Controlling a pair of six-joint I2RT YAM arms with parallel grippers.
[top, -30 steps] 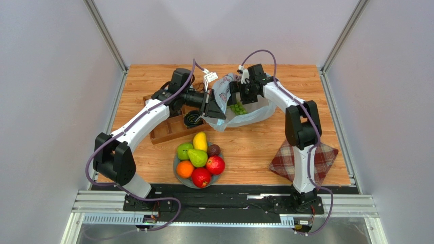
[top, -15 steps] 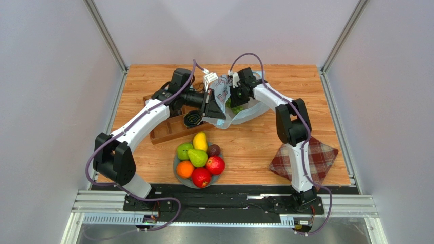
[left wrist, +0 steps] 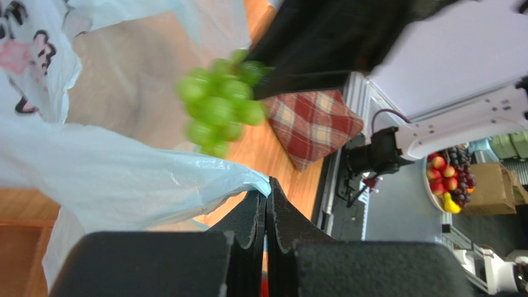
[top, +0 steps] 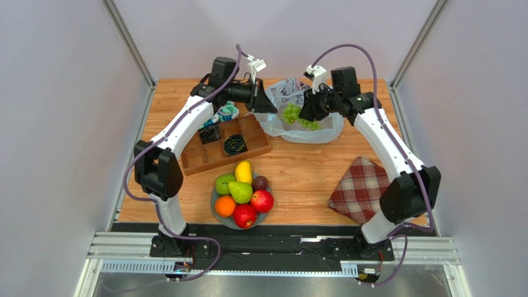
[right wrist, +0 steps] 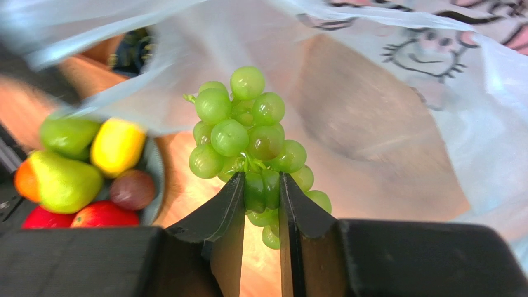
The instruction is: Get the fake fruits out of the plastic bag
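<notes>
right tool (right wrist: 259, 183) clamps the grape bunch (right wrist: 246, 133) over the plastic bag (right wrist: 489, 130) at the table's (top: 310, 176) far edge; left tool (left wrist: 266, 193), closed, pinches its rim.

- The right gripper (right wrist: 259, 185), a second ago down inside the plastic bag (top: 316, 133), has risen with the green grape bunch (right wrist: 248, 136) clamped between its fingers. The bunch now hangs over the bag's open mouth.
- Its arm has swung outward, and the elbow is now over the right part of the red plaid cloth (top: 365, 192).
- The left gripper (left wrist: 266, 192), pinching the bag's edge, has lifted toward the far edge, uncovering the wooden tray (top: 198, 159).
- The bag has shifted back and slightly right.
</notes>
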